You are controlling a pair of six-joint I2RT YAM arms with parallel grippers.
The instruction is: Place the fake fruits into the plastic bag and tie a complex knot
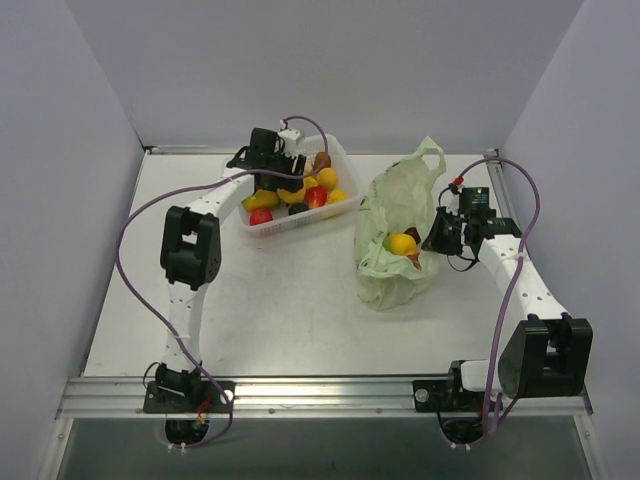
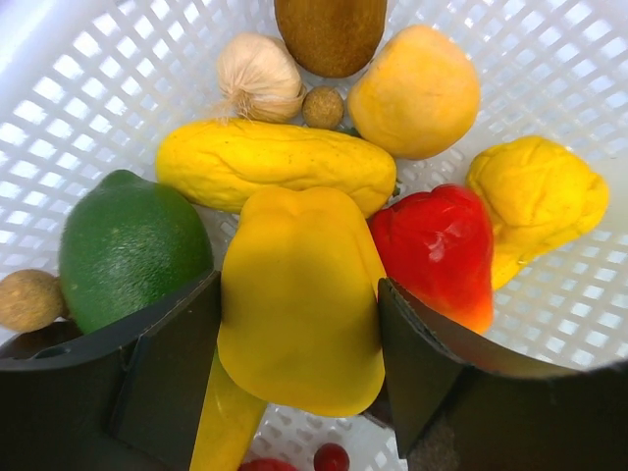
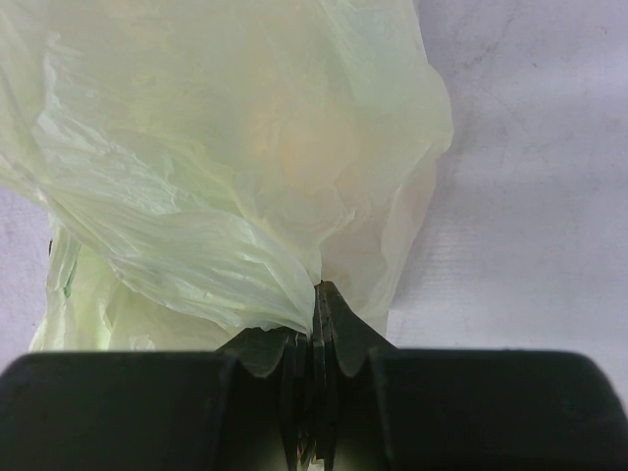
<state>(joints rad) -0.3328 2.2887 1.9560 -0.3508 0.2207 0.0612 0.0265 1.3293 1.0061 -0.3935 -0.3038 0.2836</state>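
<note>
Spotter: Table (image 1: 300, 320) carries everything. The biggest thing on it is the plastic bag (image 1: 398, 200), slumped right of centre with its mouth gaping toward your right arm. A yellow fruit and a couple of others show inside.

Second: Treat that film as thin, limp and slick. Your right gripper (image 3: 316, 292) has its jaws pressed together on a pinch of the bag's edge. A gathered fold like that is the place to hold. A single layer would likely slip out or tear.

Spotter: Next down is the white basket (image 1: 338, 158) at the back left, with the rest of the fake fruits (image 2: 422, 88) heaped in it.

Second: They look light, hard-skinned and glossy, so expect them to squirt sideways if you squeeze off-centre. Your left gripper (image 2: 299, 324) is down in the basket, fingers closed against both flanks of the yellow pepper (image 2: 294, 265). That grip sits across the broad middle, which looks like a sound hold.

Spotter: Smallest is the little red ball (image 2: 323, 107) in the basket.

Second: It is round and tiny, so it will probably roll. Take it dead centre between the pads.
</note>
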